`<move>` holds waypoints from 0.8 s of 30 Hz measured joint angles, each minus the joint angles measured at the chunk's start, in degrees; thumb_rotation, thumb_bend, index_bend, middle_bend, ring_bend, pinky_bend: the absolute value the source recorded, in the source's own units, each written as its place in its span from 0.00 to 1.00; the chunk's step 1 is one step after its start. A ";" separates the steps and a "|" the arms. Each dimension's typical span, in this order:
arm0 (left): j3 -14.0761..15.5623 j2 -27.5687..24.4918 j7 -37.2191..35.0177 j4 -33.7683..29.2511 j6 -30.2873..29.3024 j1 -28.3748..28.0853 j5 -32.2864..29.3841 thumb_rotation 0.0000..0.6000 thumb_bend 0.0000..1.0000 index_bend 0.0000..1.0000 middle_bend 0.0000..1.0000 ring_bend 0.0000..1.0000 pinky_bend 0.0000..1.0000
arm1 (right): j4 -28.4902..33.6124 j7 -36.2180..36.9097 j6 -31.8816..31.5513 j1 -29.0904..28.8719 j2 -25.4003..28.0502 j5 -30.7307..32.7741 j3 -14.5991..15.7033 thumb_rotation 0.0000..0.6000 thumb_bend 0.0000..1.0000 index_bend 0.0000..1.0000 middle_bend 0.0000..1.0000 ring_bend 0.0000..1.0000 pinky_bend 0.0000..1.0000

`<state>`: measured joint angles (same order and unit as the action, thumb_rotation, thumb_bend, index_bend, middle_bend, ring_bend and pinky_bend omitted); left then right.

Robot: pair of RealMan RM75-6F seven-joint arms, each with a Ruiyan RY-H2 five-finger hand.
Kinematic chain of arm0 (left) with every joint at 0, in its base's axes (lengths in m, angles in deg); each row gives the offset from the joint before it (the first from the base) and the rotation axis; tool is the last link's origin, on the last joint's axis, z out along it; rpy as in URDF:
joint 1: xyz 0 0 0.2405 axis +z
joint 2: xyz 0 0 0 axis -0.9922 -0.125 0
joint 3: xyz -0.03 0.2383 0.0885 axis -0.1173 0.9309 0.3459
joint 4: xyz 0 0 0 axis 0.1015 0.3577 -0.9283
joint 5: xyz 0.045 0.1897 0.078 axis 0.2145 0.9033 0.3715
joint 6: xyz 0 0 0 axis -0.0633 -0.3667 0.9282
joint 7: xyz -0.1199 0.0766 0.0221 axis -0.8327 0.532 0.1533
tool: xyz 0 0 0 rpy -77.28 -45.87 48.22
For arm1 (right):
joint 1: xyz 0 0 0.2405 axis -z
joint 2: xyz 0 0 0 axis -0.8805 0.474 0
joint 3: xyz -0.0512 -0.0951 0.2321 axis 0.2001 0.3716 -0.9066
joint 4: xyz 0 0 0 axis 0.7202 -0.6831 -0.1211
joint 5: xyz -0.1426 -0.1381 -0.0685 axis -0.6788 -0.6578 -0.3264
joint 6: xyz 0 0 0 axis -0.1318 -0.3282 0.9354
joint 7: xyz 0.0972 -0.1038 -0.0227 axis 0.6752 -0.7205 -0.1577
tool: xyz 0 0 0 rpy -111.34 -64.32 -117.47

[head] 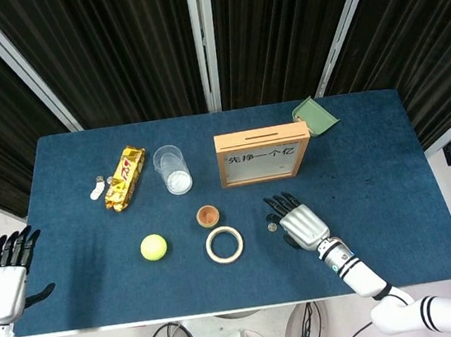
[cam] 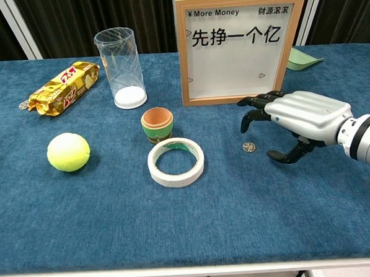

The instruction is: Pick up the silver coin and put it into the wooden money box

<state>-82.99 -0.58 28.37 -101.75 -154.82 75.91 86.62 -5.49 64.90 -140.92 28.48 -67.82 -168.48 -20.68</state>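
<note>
The silver coin (cam: 249,147) (head: 272,227) lies flat on the blue cloth in front of the wooden money box (cam: 241,45) (head: 263,155), which stands upright with its slot on top. My right hand (cam: 299,117) (head: 296,221) hovers just right of the coin, palm down, fingers spread and curling above it, thumb low beside it, holding nothing. My left hand (head: 10,267) hangs off the table's left edge, fingers apart and empty; the chest view does not show it.
A roll of white tape (cam: 176,162) and a small terracotta pot (cam: 157,124) sit left of the coin. Farther left are a tennis ball (cam: 68,151), a clear tumbler (cam: 120,67) and a gold snack packet (cam: 63,87). A green tray (head: 315,116) lies behind the box.
</note>
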 measured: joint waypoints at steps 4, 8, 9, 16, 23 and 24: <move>0.00 0.20 -0.42 0.49 0.18 -0.04 -0.10 1.00 0.09 0.01 0.00 0.00 0.00 | -0.78 -0.05 0.12 -0.13 -0.51 0.45 0.15 1.00 0.34 0.31 0.02 0.00 0.00; -0.01 0.39 -0.77 0.98 0.30 -0.08 -0.15 1.00 0.09 0.01 0.00 0.00 0.00 | -1.61 0.24 0.38 -0.35 -0.99 0.88 0.16 1.00 0.35 0.32 0.02 0.00 0.00; -0.02 0.45 -0.90 1.13 0.36 -0.09 -0.22 1.00 0.09 0.01 0.00 0.00 0.00 | -1.83 0.30 0.42 -0.40 -1.13 0.96 0.16 1.00 0.35 0.32 0.02 0.00 0.00; -0.06 0.65 -1.67 1.98 0.66 -0.17 -0.45 1.00 0.09 0.01 0.00 0.00 0.00 | -2.98 0.85 0.68 -0.75 -2.18 1.40 0.21 1.00 0.35 0.34 0.02 0.00 0.00; 0.03 0.65 -1.95 2.20 0.46 -0.07 -0.31 1.00 0.09 0.01 0.00 0.00 0.00 | -3.35 0.79 0.12 -0.72 -2.60 1.62 0.29 1.00 0.36 0.36 0.02 0.00 0.00; 0.05 0.67 -2.02 2.24 0.49 -0.06 -0.30 1.00 0.09 0.01 0.00 0.00 0.00 | -3.35 0.77 0.10 -0.72 -2.61 1.69 0.28 1.00 0.36 0.36 0.02 0.00 0.00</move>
<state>-82.94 0.09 26.35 -99.51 -154.33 75.84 86.31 -8.84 65.67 -140.82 27.75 -70.44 -166.79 -20.41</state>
